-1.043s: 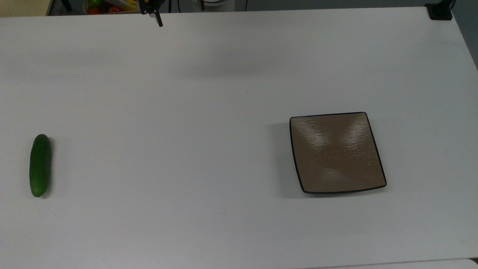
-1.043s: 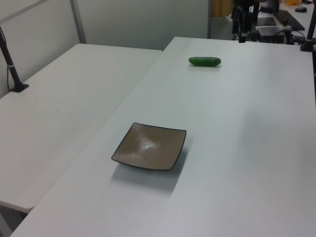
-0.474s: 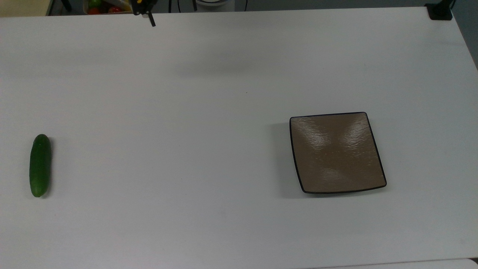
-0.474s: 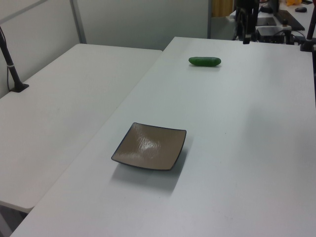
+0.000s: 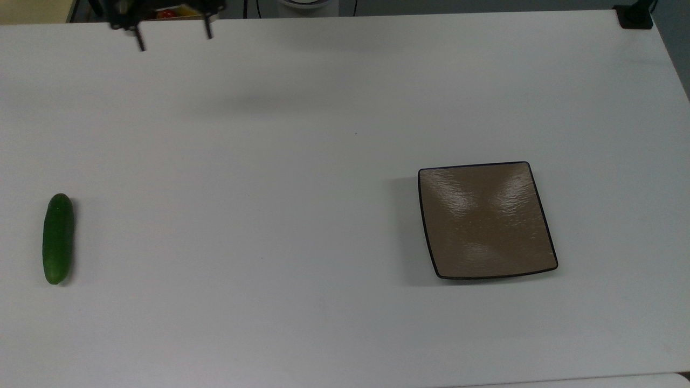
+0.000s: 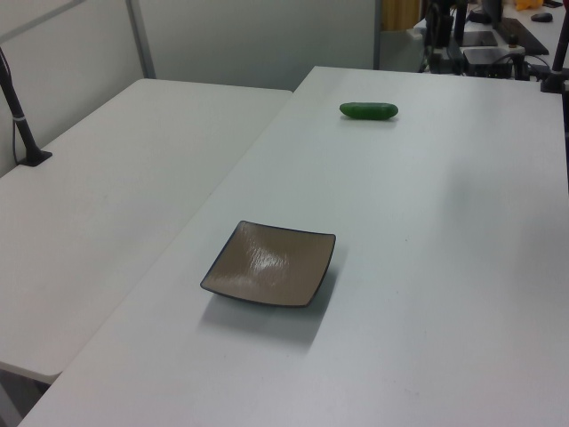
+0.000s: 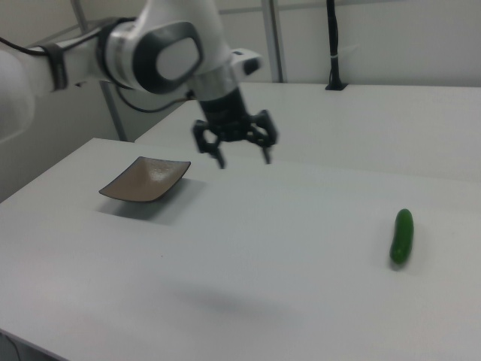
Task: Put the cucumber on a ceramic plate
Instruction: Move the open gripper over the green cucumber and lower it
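The dark green cucumber (image 5: 58,238) lies alone on the white table (image 5: 302,226) near the top view's left edge; it also shows in the left view (image 6: 369,110) and the right view (image 7: 402,236). The square brown ceramic plate (image 5: 487,220) with its thin black rim rests bare toward the top view's right (image 6: 269,263) (image 7: 145,179). My gripper (image 5: 174,36) hangs open at the top view's upper edge, fingers spread wide with nothing between them. In the right view the gripper (image 7: 245,159) hovers above the table, between plate and cucumber and well apart from both.
A second white table (image 6: 107,178) adjoins on the left view's left, with a black post (image 6: 20,111) clamped to it. A black clamp (image 5: 635,16) sits at the top view's upper right corner. A box of colourful items (image 5: 167,11) stands beyond the table's far edge.
The gripper has shifted toward the top view's left and its fingers have stayed wide apart. Cucumber and plate have not moved.
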Tool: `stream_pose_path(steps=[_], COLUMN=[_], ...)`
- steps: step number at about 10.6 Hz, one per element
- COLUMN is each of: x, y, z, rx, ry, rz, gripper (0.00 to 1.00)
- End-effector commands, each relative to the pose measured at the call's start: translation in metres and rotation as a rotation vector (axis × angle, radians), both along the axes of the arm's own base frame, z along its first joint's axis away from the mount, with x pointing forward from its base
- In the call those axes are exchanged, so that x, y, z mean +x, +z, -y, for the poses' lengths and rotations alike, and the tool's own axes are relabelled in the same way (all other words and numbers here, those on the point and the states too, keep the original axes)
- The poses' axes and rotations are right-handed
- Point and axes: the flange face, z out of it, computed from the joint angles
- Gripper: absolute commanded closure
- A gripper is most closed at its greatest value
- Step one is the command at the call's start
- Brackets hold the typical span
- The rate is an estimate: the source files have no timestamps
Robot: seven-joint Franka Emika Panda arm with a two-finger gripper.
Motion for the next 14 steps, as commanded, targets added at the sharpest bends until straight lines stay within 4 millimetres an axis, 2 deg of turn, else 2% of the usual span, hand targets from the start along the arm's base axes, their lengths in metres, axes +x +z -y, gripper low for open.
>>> stream_pose_path(steps=[1, 2, 4, 5, 7, 10, 11, 12, 14], x=[0.02, 0.027, 0.048, 0.06, 0.08, 0.111, 0.125, 0.132, 0.141], y=[-0.004, -0.01, -0.035, -0.041, -0.065, -0.118, -0.146, -0.161, -0.193], z=[0.068, 0.089, 0.118, 0.136, 0.159, 0.176, 0.18, 0.192, 0.204], rx=[-0.048, -0.04, -0.026, -0.009, 0.036, 0.047, 0.034, 0.025, 0.012], ry=[-0.081, -0.118, -0.176, -0.213, -0.272, -0.323, -0.328, -0.359, -0.383], rz=[0.162, 0.214, 0.254, 0.285, 0.331, 0.39, 0.395, 0.413, 0.464], gripper=[0.0, 0.0, 0.0, 0.0, 0.0, 0.0, 0.0, 0.0, 0.0])
